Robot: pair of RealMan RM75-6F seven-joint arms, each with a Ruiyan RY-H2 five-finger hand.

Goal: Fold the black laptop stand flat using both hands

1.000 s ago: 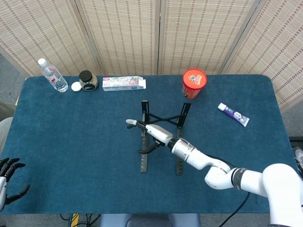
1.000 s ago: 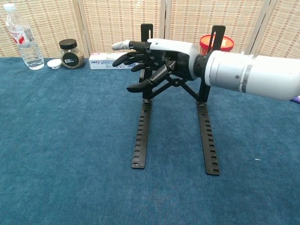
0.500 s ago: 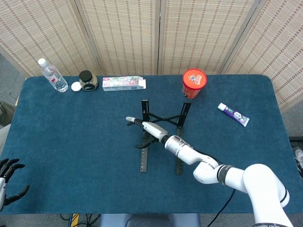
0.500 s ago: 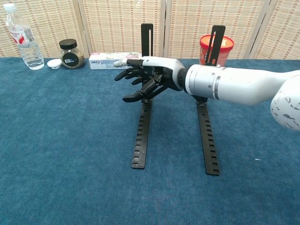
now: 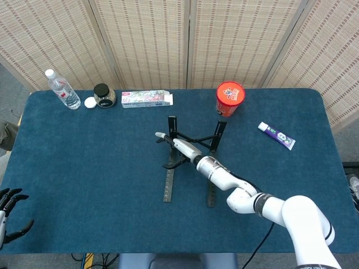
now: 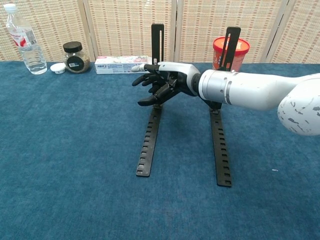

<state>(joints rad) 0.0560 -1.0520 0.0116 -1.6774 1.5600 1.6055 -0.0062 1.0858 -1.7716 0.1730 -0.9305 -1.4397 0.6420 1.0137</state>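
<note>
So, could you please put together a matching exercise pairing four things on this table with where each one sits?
Things:
1. water bottle
2. red cup
3. toothpaste tube
4. laptop stand

Places:
A. far right, lying flat
B. table centre, under the right hand
C. far left corner
D. back edge, right of centre

Pairs: 1-C, 2-D, 3-A, 4-B

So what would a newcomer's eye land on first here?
The white right arm stretched across mid-table, its right hand open at the upright of the black laptop stand, which is still propped up. Then the red cup at the far edge, and the left hand idle at the near-left corner.
</note>
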